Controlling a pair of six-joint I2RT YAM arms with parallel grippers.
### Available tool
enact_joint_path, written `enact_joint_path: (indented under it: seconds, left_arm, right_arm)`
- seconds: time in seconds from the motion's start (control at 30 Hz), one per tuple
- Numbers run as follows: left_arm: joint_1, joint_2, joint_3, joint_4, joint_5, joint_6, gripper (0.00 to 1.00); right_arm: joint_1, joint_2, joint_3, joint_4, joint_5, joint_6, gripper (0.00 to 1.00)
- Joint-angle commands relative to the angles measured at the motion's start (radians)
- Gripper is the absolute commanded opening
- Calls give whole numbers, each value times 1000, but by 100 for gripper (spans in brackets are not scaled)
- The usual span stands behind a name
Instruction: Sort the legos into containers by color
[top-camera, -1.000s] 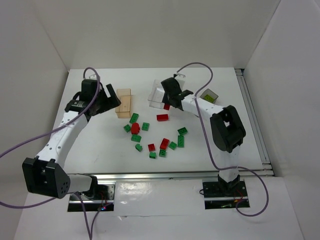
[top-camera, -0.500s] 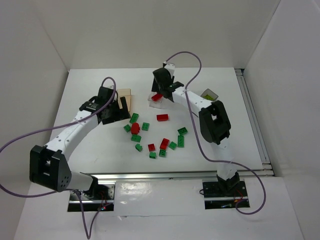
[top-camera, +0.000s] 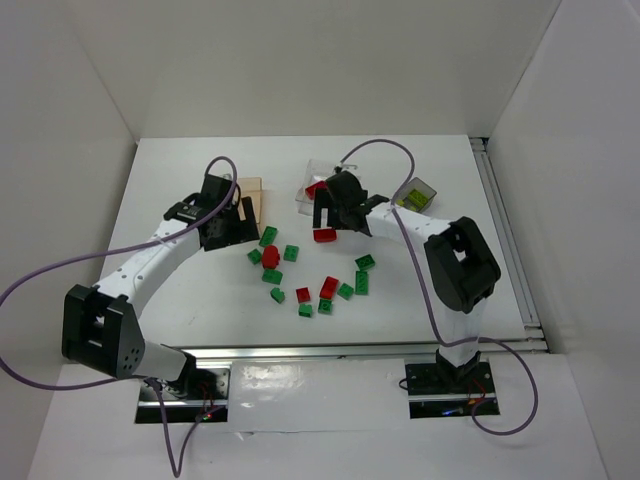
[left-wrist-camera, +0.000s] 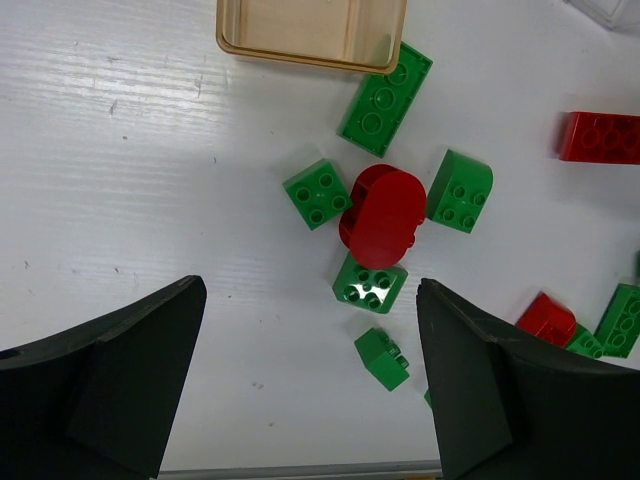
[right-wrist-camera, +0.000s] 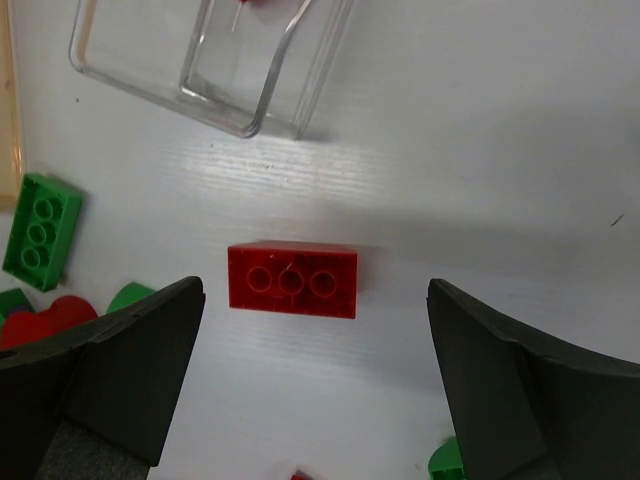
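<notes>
Your legos (top-camera: 300, 275) lie scattered in the middle of the white table (top-camera: 210, 310), nearer the arm bases than the three containers are. From the top view you can count ten green ones and four red ones loose there, though a few are small enough that the tally may be off by one. One more red brick (top-camera: 316, 188) sits inside the clear container (top-camera: 304, 198), and something yellow-green (top-camera: 412, 200) shows in the dark container (top-camera: 428, 188) at the right. The tan container (left-wrist-camera: 300, 58) stands at the left, with a long green brick (left-wrist-camera: 385, 98) just beside its near corner.

Your right gripper (right-wrist-camera: 315, 290) hangs with its fingers spread wide and nothing between them, directly over a long red brick (right-wrist-camera: 292, 280) that lies flat near the clear container. Your left gripper (left-wrist-camera: 310, 290) is likewise spread and empty, above a rounded red piece (left-wrist-camera: 382, 215) with three small green bricks close against it.

The table is plain white with faint scuffs. White walls (top-camera: 300, 60) close it in on three sides, a metal rail (top-camera: 350, 346) runs along its near edge, and purple cables (top-camera: 40, 280) loop from both arms.
</notes>
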Motion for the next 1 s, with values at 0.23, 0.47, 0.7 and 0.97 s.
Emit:
enact_joint_path:
  seconds: [0.23, 0.47, 0.7, 0.97]
  left_arm:
    - [6, -45, 32, -12, -17, 21, 95]
    - [6, -54, 23, -12, -27, 21, 95]
    - [6, -45, 23, -12, -27, 21, 95]
    - [6, -36, 13, -12, -16, 21, 95]
  right_arm:
    - [25, 92, 60, 57, -93, -72, 100]
    - [52, 176, 132, -1, -32, -82, 93]
    - [62, 121, 132, -12, 43, -64, 61]
    - [62, 9, 238, -12, 152, -102, 61]
